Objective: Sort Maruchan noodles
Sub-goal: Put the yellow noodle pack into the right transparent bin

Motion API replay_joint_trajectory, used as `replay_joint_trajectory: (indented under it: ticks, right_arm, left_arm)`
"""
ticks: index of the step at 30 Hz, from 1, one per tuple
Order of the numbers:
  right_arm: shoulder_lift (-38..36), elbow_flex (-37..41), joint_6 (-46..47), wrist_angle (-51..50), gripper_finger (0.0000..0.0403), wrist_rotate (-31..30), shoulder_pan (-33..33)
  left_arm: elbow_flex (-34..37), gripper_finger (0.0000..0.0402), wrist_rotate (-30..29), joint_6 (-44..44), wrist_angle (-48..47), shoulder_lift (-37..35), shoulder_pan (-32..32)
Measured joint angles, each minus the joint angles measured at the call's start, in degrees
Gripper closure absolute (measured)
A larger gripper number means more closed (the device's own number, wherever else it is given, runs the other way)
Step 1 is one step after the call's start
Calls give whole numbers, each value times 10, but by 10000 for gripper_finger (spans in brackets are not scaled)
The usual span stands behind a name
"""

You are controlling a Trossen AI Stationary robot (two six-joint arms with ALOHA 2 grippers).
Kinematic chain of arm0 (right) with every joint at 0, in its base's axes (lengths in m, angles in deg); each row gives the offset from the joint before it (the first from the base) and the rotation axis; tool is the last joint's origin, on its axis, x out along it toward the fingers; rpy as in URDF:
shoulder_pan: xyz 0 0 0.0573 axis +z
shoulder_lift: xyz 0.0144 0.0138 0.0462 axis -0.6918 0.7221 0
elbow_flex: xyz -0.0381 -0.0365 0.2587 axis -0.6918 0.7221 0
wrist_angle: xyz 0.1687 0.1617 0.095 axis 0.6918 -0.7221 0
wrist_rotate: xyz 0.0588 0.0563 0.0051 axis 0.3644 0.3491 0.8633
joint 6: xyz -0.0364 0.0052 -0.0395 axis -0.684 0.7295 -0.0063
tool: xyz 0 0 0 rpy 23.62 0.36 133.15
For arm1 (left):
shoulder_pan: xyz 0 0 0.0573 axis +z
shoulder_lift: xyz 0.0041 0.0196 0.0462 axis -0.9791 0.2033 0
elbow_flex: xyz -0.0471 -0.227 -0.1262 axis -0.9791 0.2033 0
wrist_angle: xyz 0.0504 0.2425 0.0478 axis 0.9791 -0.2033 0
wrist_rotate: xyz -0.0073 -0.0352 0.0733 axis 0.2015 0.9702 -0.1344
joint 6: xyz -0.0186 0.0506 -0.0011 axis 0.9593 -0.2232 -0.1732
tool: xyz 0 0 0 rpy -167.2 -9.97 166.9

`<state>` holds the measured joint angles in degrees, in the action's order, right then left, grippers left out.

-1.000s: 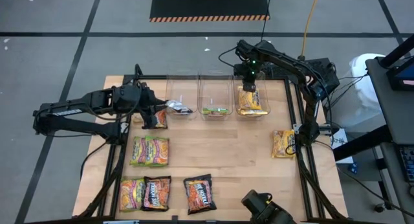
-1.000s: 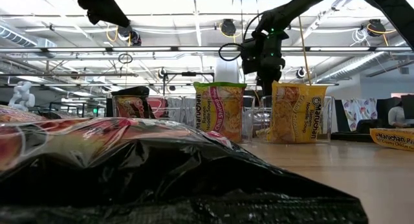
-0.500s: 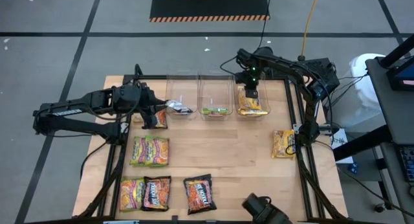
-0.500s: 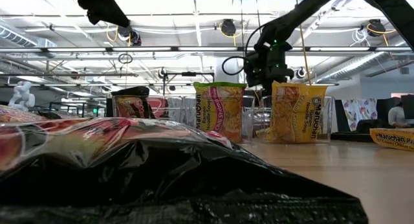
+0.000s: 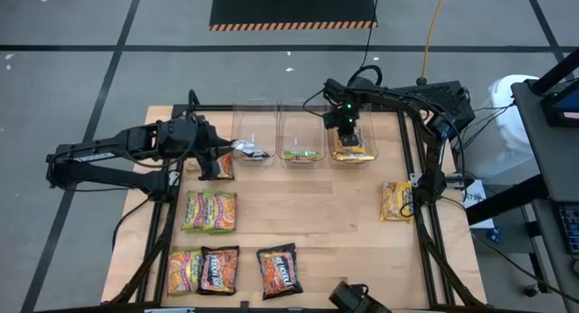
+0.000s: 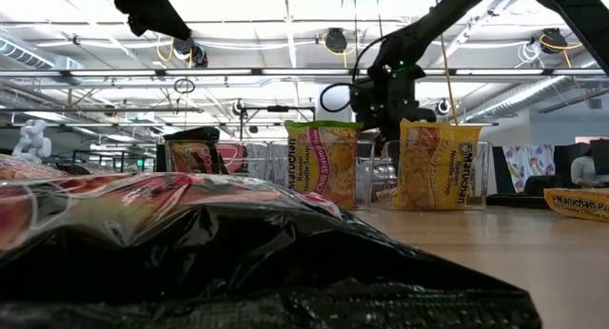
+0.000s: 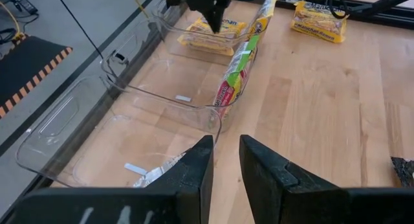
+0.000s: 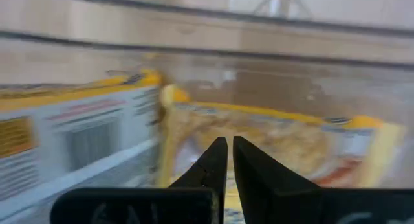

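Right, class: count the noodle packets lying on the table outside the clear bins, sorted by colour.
black packets: 3, one partly under the left arm
lime-green packets: 3
yellow packets: 1
Total: 7

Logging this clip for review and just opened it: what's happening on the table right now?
Two arms are sorting ramen packets into three clear bins at the table's far edge. The right end effector hangs over the right bin, fingers nearly together and empty, above the yellow packets already inside. The left end effector hovers beside the left bin, holding nothing visible. A green packet stands in the middle bin. One yellow packet and several mixed packets lie unsorted on the table.
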<state>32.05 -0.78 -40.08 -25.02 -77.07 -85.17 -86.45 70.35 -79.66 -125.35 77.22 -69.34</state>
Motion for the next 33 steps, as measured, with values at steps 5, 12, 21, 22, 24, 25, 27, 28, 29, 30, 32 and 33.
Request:
replay_joint_trajectory:
  ticks: [5,12,21,22,24,25,27,28,29,30,32,33]
  right_arm:
    - [0,0,14,37,383,-19,0]
    - [0,0,75,65,383,-19,0]
    - [0,0,126,89,338,-35,6]
    - [0,0,131,89,329,-48,7]
    - [0,0,131,87,311,-76,10]
    - [0,0,131,85,302,-85,10]
    - [0,0,127,80,287,-95,10]
    - [0,0,124,78,282,-95,10]
    - [0,0,119,74,278,-94,10]
    - [0,0,116,70,275,-94,10]
    - [0,0,112,61,274,-95,9]
    - [0,0,112,59,274,-95,8]
  left_arm:
    - [0,319,0,8,0,0,0]
    - [0,319,0,9,0,0,0]
    - [0,319,0,9,-2,0,0]
    - [0,319,0,9,-2,0,0]
    - [0,319,0,9,-2,0,0]
    - [0,319,0,9,-2,0,0]
    - [0,319,0,9,-2,0,0]
    - [0,319,0,9,-2,0,0]
    - [0,319,0,9,-2,0,0]
    - [0,319,0,9,-2,0,0]
    - [0,319,0,9,-2,0,0]
    - [0,319,0,9,-2,0,0]
